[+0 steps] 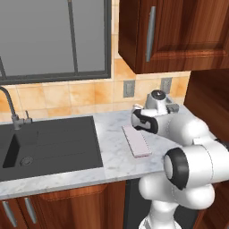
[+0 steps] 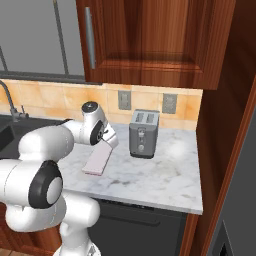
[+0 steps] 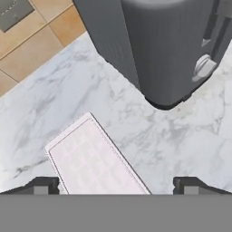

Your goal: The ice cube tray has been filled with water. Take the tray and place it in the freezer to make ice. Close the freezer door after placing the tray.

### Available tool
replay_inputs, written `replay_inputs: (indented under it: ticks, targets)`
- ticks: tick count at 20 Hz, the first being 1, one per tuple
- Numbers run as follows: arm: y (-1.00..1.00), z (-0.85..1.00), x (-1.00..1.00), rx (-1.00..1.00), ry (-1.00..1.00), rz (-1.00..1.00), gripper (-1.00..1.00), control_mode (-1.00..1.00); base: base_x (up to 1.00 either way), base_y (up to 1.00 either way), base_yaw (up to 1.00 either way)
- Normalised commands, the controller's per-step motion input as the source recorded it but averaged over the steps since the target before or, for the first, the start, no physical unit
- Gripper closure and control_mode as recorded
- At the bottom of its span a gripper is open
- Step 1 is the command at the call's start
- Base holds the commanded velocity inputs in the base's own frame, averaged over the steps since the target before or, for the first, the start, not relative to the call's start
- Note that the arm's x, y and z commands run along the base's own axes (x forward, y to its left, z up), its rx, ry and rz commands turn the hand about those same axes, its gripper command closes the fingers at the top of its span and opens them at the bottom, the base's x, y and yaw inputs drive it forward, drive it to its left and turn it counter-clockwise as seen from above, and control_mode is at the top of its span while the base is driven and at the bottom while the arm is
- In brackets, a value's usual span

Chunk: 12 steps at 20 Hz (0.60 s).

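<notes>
Ice cube tray, flat on the marble counter beside the toaster, looks thin, stiff and water-filled, so the spread-open gripper should probably pinch its long edges and keep it level.

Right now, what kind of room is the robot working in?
A home kitchen, by the look of it: a dark sink set in a marble counter, a grey toaster and wooden wall cabinets.
</notes>
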Motion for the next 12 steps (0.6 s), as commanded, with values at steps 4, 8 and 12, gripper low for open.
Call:
replay_inputs:
  ticks: [4,8,12]
  targets:
    - [0.0,-0.23,0.27,0.0,-0.01,0.0,-1.0,-1.0,0.0,0.0,0.0]
    - [0.0,-0.23,0.27,0.0,-0.01,0.0,-1.0,-1.0,0.0,0.0,0.0]
    - [0.0,-0.2,0.3,0.0,0.0,-0.01,-1.0,-1.0,0.0,0.0,0.0]
